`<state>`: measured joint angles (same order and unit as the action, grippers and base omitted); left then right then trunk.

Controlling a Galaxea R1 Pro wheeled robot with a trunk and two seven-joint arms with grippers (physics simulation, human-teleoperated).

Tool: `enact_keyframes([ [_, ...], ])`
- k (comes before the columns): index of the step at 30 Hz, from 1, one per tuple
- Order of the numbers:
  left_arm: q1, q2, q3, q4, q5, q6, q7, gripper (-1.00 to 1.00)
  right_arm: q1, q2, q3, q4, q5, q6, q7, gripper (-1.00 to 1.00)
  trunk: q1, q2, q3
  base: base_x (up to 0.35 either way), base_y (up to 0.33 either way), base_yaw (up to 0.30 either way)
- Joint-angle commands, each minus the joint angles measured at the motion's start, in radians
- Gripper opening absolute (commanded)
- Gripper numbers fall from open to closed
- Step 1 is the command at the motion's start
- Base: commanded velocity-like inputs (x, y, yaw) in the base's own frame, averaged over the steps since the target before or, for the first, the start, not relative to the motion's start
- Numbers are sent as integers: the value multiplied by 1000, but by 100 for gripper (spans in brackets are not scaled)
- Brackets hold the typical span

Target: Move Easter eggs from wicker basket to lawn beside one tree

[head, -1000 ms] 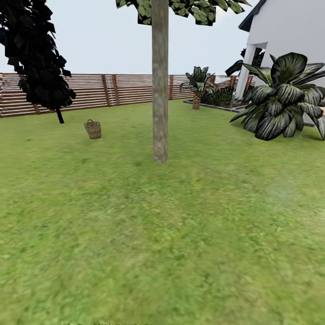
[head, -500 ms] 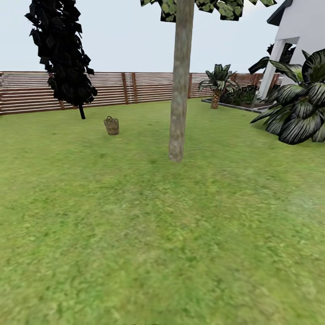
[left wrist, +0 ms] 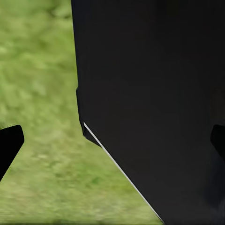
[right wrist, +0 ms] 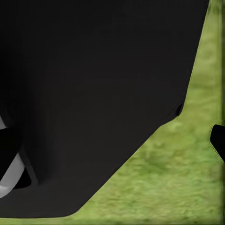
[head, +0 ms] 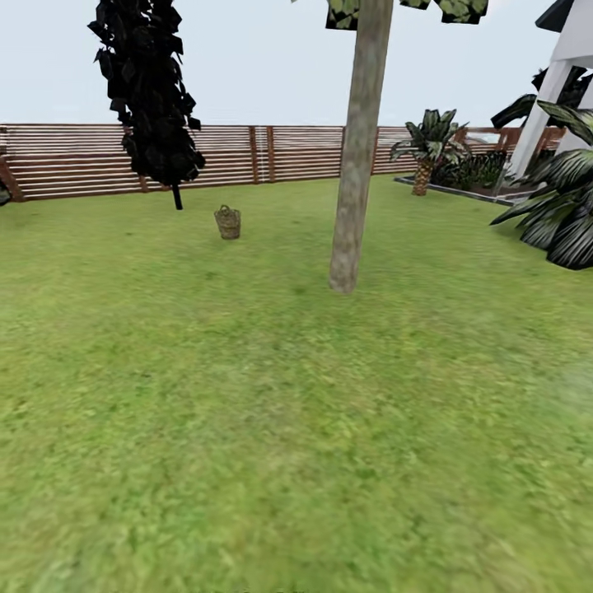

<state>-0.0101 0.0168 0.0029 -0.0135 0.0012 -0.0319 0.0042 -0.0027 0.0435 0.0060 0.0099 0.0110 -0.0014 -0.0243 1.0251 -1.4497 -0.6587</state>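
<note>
Left gripper [left wrist: 112,140]: dark fingertip at each side edge of its wrist view, wide apart, nothing between, so spread and empty. Right gripper [right wrist: 112,140]: one dark tip at one edge, something dark at the other, can't tell if spread or closed; nothing seen gripped. Both aimed down past a big black body panel [left wrist: 154,93] at grass, probably tucked beside the trunk for driving.

Further out, head view: wicker basket [head: 228,222] upright on the lawn [head: 272,428], far ahead and a bit left, near the dark cypress-like tree [head: 152,99], well apart from the tree [head: 356,165] with the bare mottled trunk. Eggs not discernible, basket too small and distant. Judged stage: approach only, nothing grasped yet. The dark tree looks the handiest drop spot, being nearest the basket.

Surroundings: mottled green grass, brown slatted fence [head: 272,152] along the back, small palm [head: 426,148] and big-leafed plant [head: 564,222] at right by the white house [head: 568,74], pale sky.
</note>
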Motion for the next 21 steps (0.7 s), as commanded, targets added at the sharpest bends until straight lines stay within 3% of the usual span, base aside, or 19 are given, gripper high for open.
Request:
enact_keyframes([
  [1, -1, 0, 0, 1, 0, -3, 0, 100, 0, -1, 0, 0, 1, 0, -3, 100, 0, 0, -2, 0, 0, 194],
  [11, -1, 0, 0, 1, 0, -3, 0, 100, 0, -29, -8, -1, -7, -1, -3, 100, 0, 0, -14, 0, 0, 194],
  [21, -1, 0, 0, 1, 0, -3, 0, 100, 0, -23, -1, -3, -6, -10, -3, 100, 0, 0, -26, 0, 0, 199],
])
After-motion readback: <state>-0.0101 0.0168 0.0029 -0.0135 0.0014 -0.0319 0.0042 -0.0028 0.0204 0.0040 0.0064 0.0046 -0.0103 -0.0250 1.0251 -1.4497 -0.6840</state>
